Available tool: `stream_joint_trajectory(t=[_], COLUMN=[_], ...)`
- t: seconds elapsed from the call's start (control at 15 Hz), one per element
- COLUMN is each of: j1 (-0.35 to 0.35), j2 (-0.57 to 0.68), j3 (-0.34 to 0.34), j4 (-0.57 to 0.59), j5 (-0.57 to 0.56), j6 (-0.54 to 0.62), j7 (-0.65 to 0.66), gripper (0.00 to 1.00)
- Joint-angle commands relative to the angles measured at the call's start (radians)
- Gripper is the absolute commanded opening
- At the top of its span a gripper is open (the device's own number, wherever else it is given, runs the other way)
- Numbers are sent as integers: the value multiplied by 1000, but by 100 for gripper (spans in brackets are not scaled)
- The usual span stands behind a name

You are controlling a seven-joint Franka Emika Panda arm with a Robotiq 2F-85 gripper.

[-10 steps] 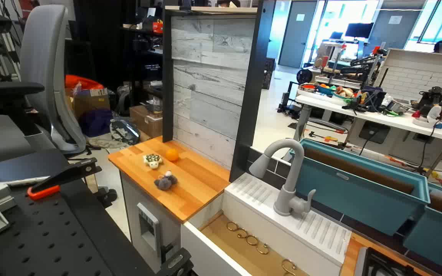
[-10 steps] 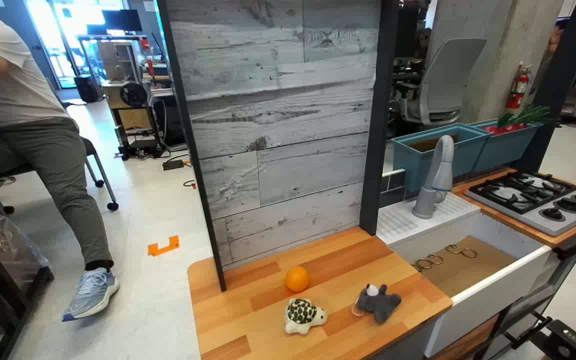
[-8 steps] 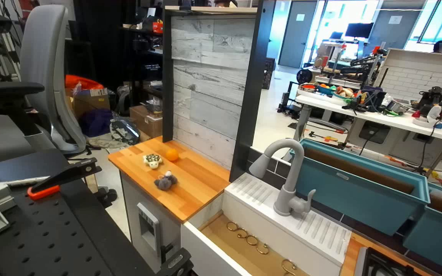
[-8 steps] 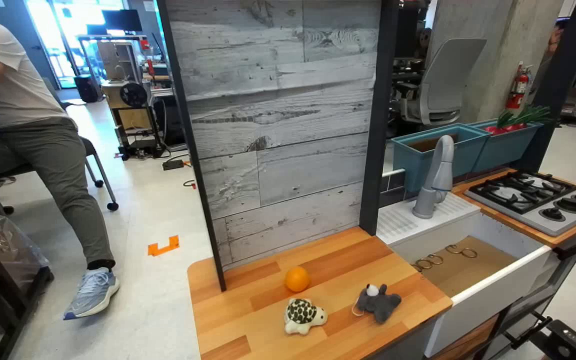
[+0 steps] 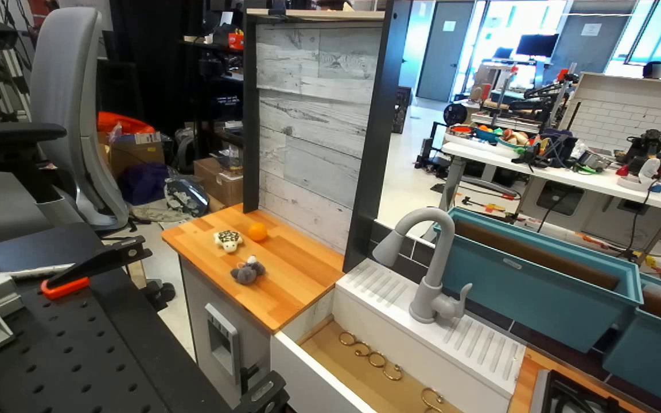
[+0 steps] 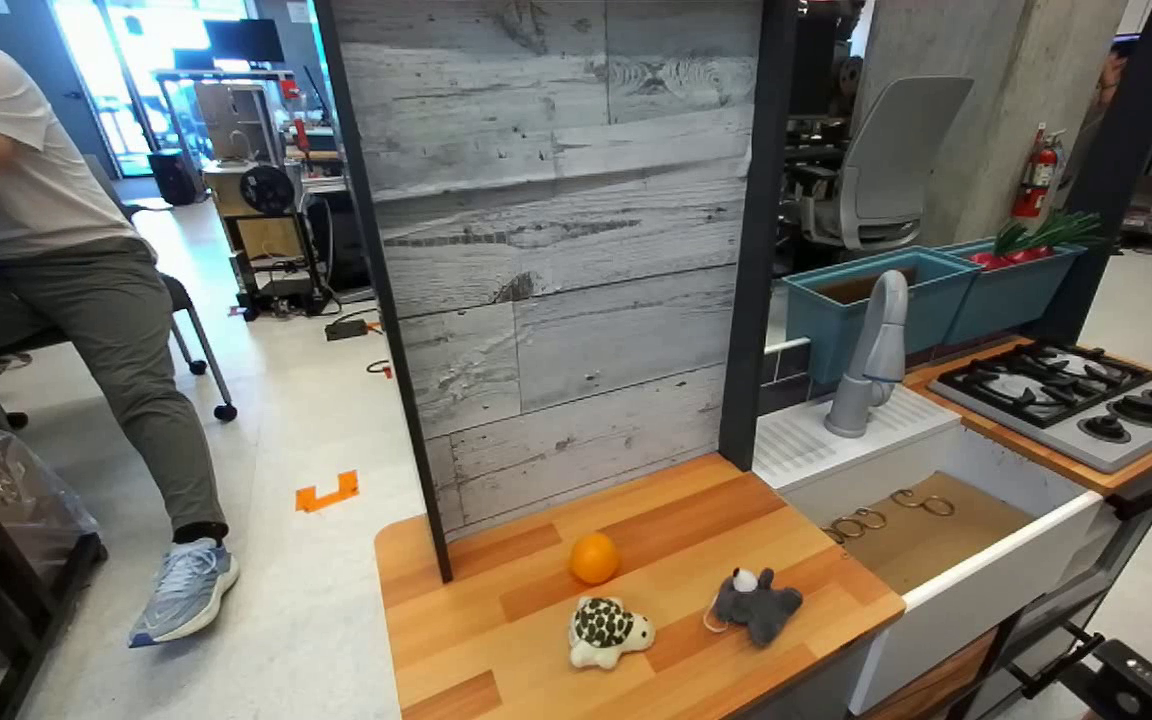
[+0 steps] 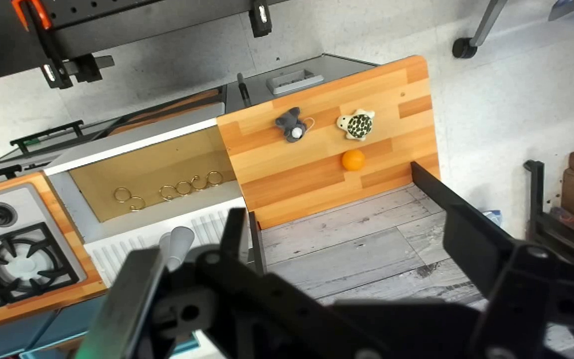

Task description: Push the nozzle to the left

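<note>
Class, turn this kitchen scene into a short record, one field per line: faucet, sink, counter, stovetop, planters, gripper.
Faucet: grey, upright on a white ledge; in an exterior view, its spout hangs toward the picture's left.
Sink: white, with gold-coloured rings lying inside.
Counter: wooden; round orange item, turtle toy and grey plush toy on top.
Stovetop: across the sink from the counter.
Planters: teal, behind the faucet.
Gripper: open, seen only in the wrist view; the faucet stands untouched in both exterior views.

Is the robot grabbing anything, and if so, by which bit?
Nothing is held. In the wrist view the gripper stands open with nothing in its grip. In both exterior views the grey gooseneck faucet stands ungripped.
</note>
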Motion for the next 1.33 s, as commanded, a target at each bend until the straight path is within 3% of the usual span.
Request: stream_joint_trajectory(t=[0.0,0.6,1.0,1.27], j1=[-1,-25,10,40], j2=[24,344,586,721], j3=[0,4,-59,-118], j4=[16,100,176,258], j5=[-9,-201,-357,-392], j6=[4,192,251,314], j7=[11,175,288,293], gripper=[100,100,100,100])
